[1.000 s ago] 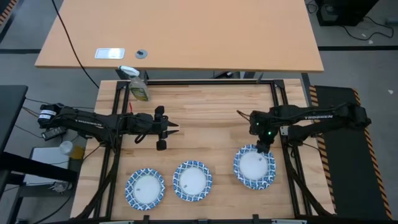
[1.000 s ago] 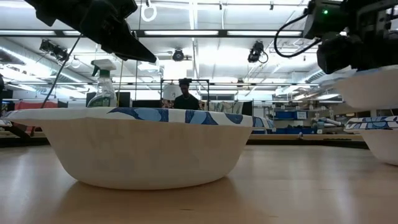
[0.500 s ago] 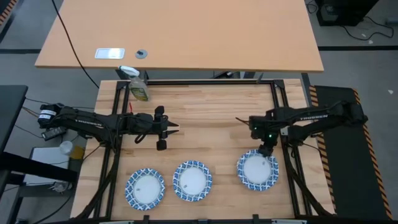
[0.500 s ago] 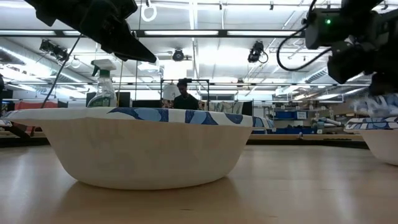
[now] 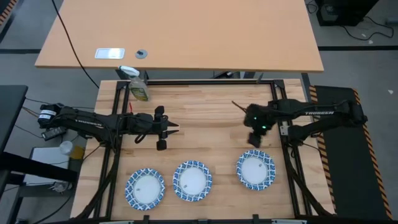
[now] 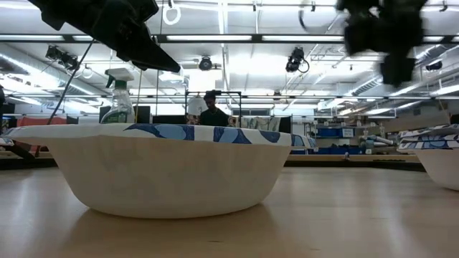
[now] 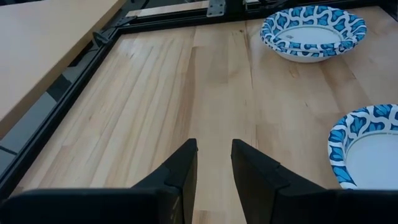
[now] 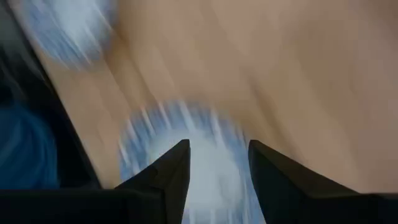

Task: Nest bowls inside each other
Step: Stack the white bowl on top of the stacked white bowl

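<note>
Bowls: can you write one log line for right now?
right claw: open, empty, above right bowl | left claw: idle, empty

the right gripper (image 5: pixel 254 139) is hanging above the table with fingers parted, gripping nothing; the left gripper (image 5: pixel 163 129) is hovering mid-table, fingers slightly apart.

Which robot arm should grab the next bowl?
Probably the right. The left gripper hangs empty, fingers apart, but is staying still. The right gripper is empty just behind the right bowl, already moving.
</note>
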Robot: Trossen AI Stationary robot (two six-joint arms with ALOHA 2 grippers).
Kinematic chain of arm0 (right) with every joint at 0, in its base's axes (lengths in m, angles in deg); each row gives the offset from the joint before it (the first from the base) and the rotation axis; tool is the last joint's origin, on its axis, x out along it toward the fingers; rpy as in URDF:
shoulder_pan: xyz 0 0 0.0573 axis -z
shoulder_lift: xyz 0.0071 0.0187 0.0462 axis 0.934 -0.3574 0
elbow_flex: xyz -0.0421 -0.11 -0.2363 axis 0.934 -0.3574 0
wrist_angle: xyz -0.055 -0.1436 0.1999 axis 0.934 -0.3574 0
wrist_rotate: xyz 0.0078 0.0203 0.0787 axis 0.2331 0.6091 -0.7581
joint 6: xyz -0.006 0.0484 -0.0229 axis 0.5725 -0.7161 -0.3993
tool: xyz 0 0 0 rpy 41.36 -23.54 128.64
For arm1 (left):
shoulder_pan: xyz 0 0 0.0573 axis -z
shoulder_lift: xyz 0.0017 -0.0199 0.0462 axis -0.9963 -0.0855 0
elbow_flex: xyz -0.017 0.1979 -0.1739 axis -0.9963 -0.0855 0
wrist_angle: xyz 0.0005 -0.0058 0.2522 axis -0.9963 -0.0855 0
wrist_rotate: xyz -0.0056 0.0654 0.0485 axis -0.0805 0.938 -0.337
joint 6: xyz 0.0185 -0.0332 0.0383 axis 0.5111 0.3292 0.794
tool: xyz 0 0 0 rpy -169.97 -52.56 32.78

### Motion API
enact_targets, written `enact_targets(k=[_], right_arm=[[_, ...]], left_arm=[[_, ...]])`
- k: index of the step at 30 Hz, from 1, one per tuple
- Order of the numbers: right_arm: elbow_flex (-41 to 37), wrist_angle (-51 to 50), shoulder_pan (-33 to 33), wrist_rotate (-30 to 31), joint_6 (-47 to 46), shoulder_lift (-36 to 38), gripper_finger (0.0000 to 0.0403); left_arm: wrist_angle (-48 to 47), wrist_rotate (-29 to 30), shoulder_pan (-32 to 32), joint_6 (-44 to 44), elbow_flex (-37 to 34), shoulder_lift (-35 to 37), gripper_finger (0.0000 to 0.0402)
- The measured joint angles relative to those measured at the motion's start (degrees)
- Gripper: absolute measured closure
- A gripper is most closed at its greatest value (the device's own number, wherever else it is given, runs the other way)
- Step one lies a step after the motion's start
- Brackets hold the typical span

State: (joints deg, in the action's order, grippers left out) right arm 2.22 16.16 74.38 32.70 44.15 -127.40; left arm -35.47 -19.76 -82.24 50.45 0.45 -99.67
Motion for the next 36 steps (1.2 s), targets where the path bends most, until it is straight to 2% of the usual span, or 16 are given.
enact_targets(k=[2, 5, 10, 14, 22, 26, 31, 36], right_arm=[[0.39, 11.29, -1.23, 1.45, -0.08, -1.32, 0.0233], [1.23, 22.27, -4.13, 1.94, -0.04, -6.99, 0.0233], [4.69, 29.51, -9.01, 4.88, -0.40, -19.44, 0.0233], [8.87, 33.37, -11.68, 8.55, -2.22, -28.16, 0.0233], [18.71, 34.23, -15.39, 11.42, -3.64, -41.06, 0.0224], [22.83, 33.06, -15.94, 11.62, -4.94, -45.64, 0.0212], [28.82, 25.75, -16.65, 14.27, -4.35, -49.65, 0.0202], [31.13, 25.12, -17.80, 14.31, -2.59, -52.63, 0.0203]], left_arm=[[-0.12, -0.01, 0.00, -0.03, 0.00, 0.00, 0.0297], [-0.66, 0.01, 0.00, -0.31, 0.02, 0.00, 0.0297], [-4.70, 0.01, 0.27, -0.48, 0.02, 0.14, 0.0297], [-8.55, 0.01, 3.76, 1.16, 0.02, 0.17, 0.0297], [-11.22, -0.05, 14.67, 1.59, 0.02, 0.17, 0.0297], [-13.20, -0.01, 17.59, -0.89, 0.02, 0.17, 0.0297], [-15.20, -0.01, 19.95, -3.21, 0.02, 0.17, 0.0297], [-16.06, -0.01, 20.68, -4.82, 0.02, 0.17, 0.0297]])
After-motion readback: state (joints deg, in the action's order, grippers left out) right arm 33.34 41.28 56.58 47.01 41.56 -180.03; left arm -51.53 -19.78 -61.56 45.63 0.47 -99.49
